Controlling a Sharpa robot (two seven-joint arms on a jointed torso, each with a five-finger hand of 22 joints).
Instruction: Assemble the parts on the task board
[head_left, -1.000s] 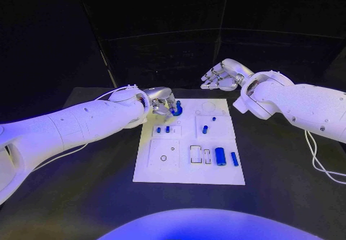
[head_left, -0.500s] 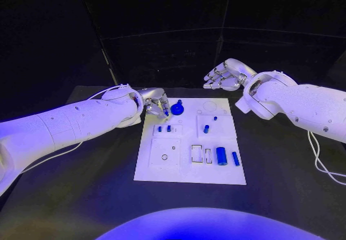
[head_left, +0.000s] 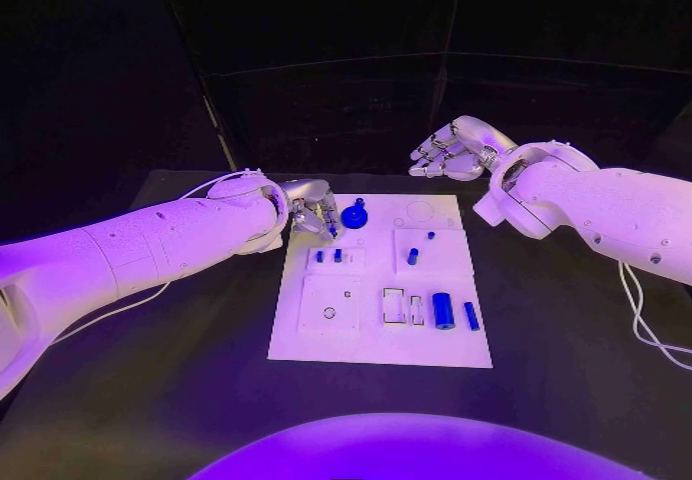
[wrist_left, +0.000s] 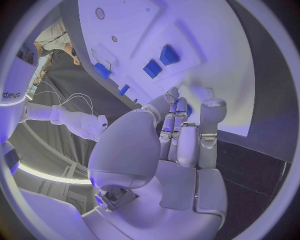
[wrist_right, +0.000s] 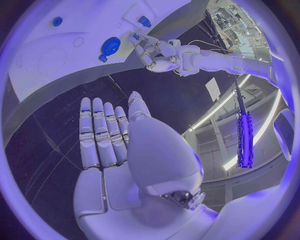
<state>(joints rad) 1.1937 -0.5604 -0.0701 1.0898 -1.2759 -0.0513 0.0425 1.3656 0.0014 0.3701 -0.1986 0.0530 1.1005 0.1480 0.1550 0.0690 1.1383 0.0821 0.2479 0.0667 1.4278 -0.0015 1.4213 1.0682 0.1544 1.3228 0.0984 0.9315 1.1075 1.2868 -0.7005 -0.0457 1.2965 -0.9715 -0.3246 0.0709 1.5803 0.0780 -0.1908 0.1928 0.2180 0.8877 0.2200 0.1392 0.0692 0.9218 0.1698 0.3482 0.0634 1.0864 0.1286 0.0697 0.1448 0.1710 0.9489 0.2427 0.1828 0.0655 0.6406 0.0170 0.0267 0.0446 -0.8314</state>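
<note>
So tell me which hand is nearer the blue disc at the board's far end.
Left. The left hand sits just beside the blue disc, at the board's far left corner. The right hand hangs raised beyond the board's far edge, well clear.

left robot hand (head_left: 313, 214) fingertips visible (head view)

black table (head_left: 159, 400) under board; white cable (head_left: 642, 320) lying at right edge.

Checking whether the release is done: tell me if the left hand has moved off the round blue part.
Yes. The left hand has drawn back toward the board's left edge, clear of the round blue part.
</note>
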